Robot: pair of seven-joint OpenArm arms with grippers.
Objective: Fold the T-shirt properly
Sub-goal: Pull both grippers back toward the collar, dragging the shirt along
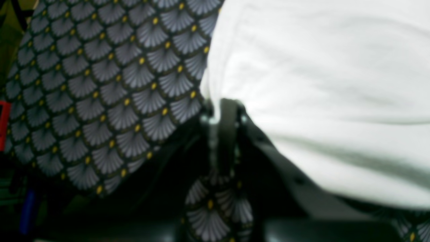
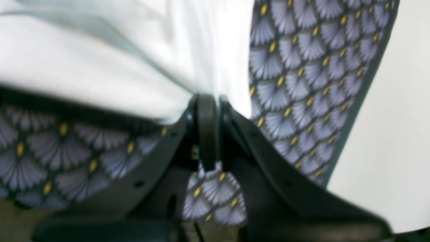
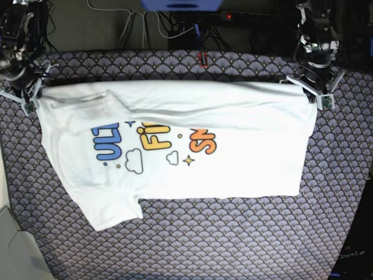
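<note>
1. Base view: the T-shirt [image 3: 175, 157] lies spread across the middle of the table, print side up, its length running from nine o'clock to three o'clock. The far long edge is doubled over toward the viewer, so the tops of the blue, yellow and orange letters are hidden under the fold.
2. A short sleeve [image 3: 113, 210] sticks out at about seven o'clock of the shirt, lying flat on the cloth below.
3. The right gripper [image 3: 26, 96] sits at the shirt's ten o'clock corner, jaws pinched shut on a bunch of white fabric; the right wrist view shows cloth gathered into the closed tips [image 2: 208, 101].
4. The left gripper [image 3: 315, 93] sits at the two o'clock corner, likewise clamped on the shirt's edge; in the left wrist view the fabric pulls into the closed tips [image 1: 221, 104].
5. The tablecloth [image 3: 233, 239], dark with a grey fan-scale pattern and yellow dots, shows all around the shirt.
6. Cables [image 3: 175, 26] trail behind the table at twelve o'clock.
</note>
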